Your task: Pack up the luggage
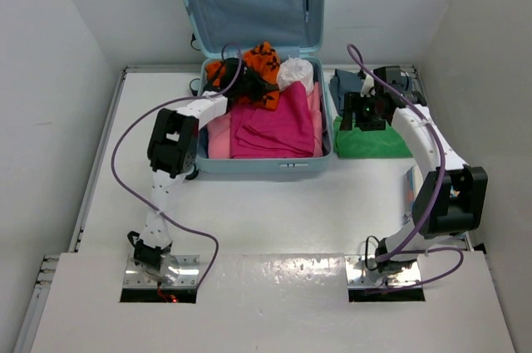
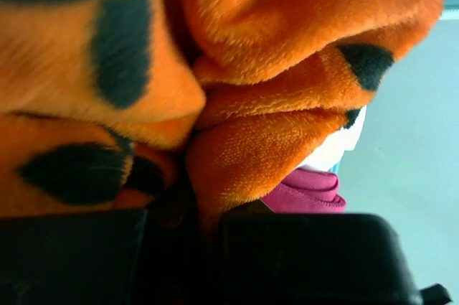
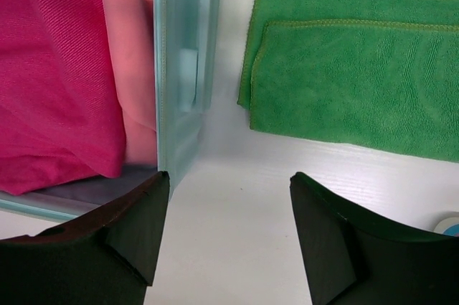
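**Left wrist view: tool nipping orange plush over the open luggage**

Left tool (image 2: 185, 244) is almost fully closed. Its two black fingers at the bottom of the frame pinch a fold of the orange plush cloth (image 2: 301, 39), whose pile bulges over them and fills most of the view. The cloth is thick, fuzzy fleece, orange with black blotches. It hangs in soft rolls rather than flat, so a narrow pinch on one fold is probably enough to carry it.

In the top external view that tool sits over the upper part of the luggage (image 1: 266, 165). This pale aqua hard-shell case lies open in the upper middle of the frame, its lid standing back and showing a light blue lining. Inside lie a flat, woven magenta cloth (image 1: 274, 125), a paler pink cloth (image 1: 218, 135) to its left, and a white bundle (image 1: 296, 75) in the case's upper right corner. The folded pieces lie low and the bulky ones sit at the top end, which looks like deliberate layering.

Right tool (image 3: 229, 212) stands wide open and empty over the bare white desk (image 3: 244, 169). It hovers between the case's glossy wall and a squarely folded green towel (image 3: 358, 82) of looped terry. I judge it is lined up to fetch that towel.
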`<act>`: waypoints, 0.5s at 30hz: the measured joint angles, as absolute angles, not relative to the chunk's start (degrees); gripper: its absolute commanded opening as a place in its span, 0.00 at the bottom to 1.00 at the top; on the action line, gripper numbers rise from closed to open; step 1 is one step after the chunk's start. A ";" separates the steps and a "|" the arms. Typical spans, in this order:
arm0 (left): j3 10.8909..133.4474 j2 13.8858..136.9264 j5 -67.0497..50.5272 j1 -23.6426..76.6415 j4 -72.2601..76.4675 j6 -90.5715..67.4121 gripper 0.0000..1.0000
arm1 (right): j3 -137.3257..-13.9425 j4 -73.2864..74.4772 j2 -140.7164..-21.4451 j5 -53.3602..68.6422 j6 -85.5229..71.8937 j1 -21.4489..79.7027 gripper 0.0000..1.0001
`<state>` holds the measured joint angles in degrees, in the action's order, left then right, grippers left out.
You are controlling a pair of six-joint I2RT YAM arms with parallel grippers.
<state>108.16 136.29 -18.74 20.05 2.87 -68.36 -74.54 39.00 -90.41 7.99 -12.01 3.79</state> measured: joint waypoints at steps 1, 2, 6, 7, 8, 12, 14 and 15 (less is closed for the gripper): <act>107.37 135.83 -18.79 19.97 3.14 -68.71 0.21 | -74.54 39.00 -90.41 8.01 -12.01 3.79 0.68; 106.78 135.41 -18.90 19.90 3.11 -68.88 0.35 | -74.54 39.00 -90.41 8.03 -12.01 3.79 0.69; 106.65 133.12 -19.84 19.86 0.84 -64.16 0.78 | -74.54 39.00 -90.41 8.32 -12.03 3.79 0.69; 106.65 131.92 -19.97 19.97 -0.47 -62.02 0.82 | -74.54 38.98 -90.43 8.47 -12.03 3.81 0.69; 106.63 130.50 -19.92 20.16 -2.28 -59.55 0.88 | -74.54 38.96 -90.41 8.62 -12.03 3.86 0.69; 106.61 124.97 -20.21 20.56 -9.02 -48.84 0.89 | -74.72 38.83 -90.50 9.10 -12.05 4.05 0.69; 106.50 122.34 -20.75 20.32 -11.62 -43.29 0.87 | -75.22 38.79 -90.65 9.13 -12.05 4.27 0.69; 106.34 120.99 -20.91 20.08 -12.51 -40.47 0.84 | -75.53 38.59 -90.74 9.19 -12.08 4.40 0.69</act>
<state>106.34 120.99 -20.91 20.08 -12.51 -40.47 -75.53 38.59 -90.74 9.19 -12.08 4.40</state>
